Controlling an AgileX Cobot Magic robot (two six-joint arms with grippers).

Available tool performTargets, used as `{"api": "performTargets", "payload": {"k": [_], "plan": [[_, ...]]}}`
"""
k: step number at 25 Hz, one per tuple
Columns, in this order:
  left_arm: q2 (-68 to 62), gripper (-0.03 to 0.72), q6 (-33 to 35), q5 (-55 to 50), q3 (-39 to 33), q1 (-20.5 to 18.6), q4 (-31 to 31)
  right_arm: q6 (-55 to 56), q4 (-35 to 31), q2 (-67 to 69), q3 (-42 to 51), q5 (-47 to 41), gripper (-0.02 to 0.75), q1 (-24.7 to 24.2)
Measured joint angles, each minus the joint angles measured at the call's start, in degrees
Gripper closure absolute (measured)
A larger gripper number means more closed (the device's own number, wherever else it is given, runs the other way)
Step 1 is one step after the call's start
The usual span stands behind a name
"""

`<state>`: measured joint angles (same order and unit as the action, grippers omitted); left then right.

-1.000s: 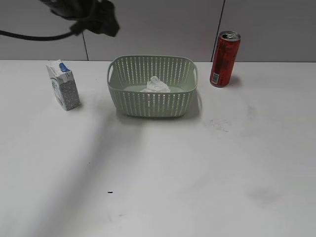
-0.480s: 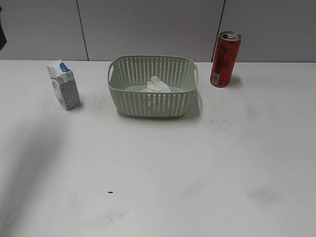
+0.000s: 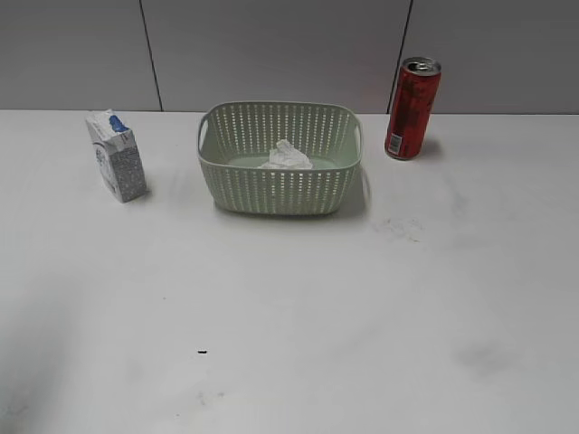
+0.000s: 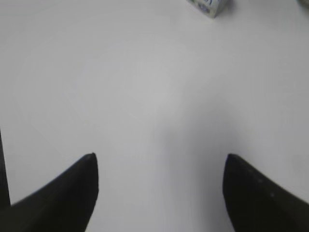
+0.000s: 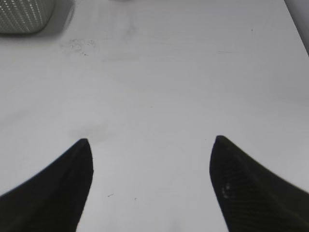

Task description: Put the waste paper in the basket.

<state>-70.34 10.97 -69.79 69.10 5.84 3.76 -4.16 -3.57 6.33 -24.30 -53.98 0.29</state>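
The pale green lattice basket (image 3: pixel 280 185) stands at the back middle of the white table. Crumpled white waste paper (image 3: pixel 287 156) lies inside it; I cannot tell how many wads. A corner of the basket shows in the right wrist view (image 5: pixel 24 14). Neither arm shows in the exterior view. My left gripper (image 4: pixel 159 166) is open and empty above bare table. My right gripper (image 5: pixel 151 147) is open and empty above bare table, in front of and to the right of the basket.
A white-and-blue patterned pack (image 3: pixel 116 156) stands left of the basket; its corner shows in the left wrist view (image 4: pixel 208 7). A red drink can (image 3: pixel 412 108) stands right of the basket near the back wall. The table has faint smudges (image 3: pixel 398 228).
The left arm, which was above the back left a second ago, has withdrawn out of the exterior view to the left, and its shadow has faded. Basket and paper have not moved.
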Motion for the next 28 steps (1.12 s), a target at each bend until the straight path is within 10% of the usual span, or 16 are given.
{"api": "performTargets", "payload": {"k": [19,28], "plan": [[49.06,0.098,-3.38,7.01,-38.3,0.0,-0.01,0.0,-0.34,0.0,0.0,0.0,0.167,0.0],[61.28,0.098,-3.43,9.93,-40.05,0.0,-0.01,0.01,-0.38,0.0,0.0,0.0,0.167,0.0]]}}
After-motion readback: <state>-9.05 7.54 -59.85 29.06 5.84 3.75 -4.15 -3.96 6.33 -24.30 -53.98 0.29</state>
